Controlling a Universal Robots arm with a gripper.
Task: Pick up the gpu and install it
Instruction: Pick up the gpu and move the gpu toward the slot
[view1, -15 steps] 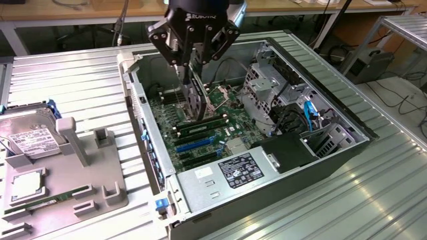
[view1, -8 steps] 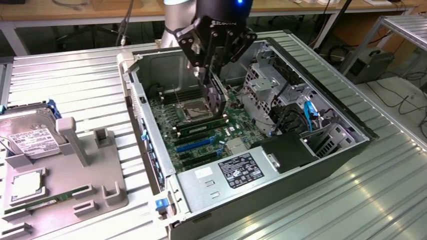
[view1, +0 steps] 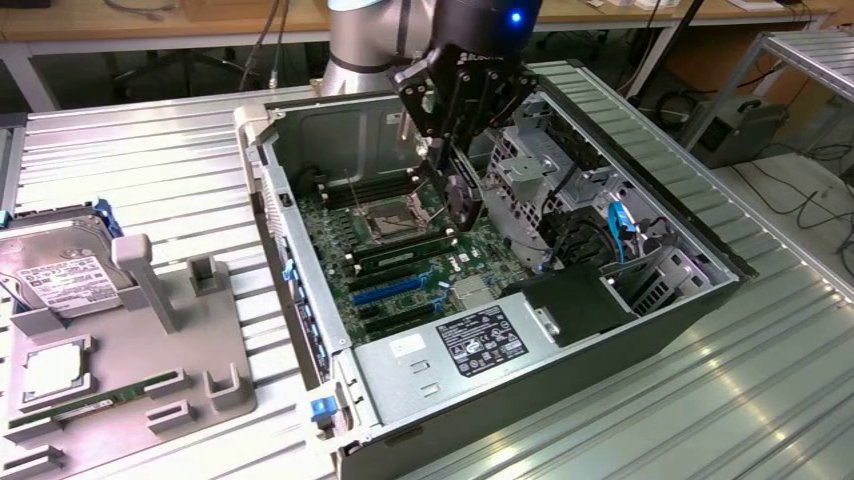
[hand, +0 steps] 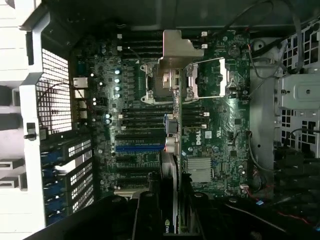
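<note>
Noted inside one open grey metal computer case (view1: 641, 140): one black two-fingered gripper (view1: 461, 150), clamped shut on one thin black gpu card with silver metal bracket (view1: 465, 200). Held on edge over the case's one green motherboard (view1: 400, 265); contact with a slot: cannot tell. Beside the case, at the exterior view's left: one grey plastic tray (view1: 200, 350), carrying one silver hard drive (view1: 60, 280) and one green memory stick (view1: 100, 400).

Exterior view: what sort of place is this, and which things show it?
Probably a robotics lab set up for PC assembly: a robot gripper holds the gpu inside an open computer case on a ribbed metal table, beside a tray with a hard drive.
</note>
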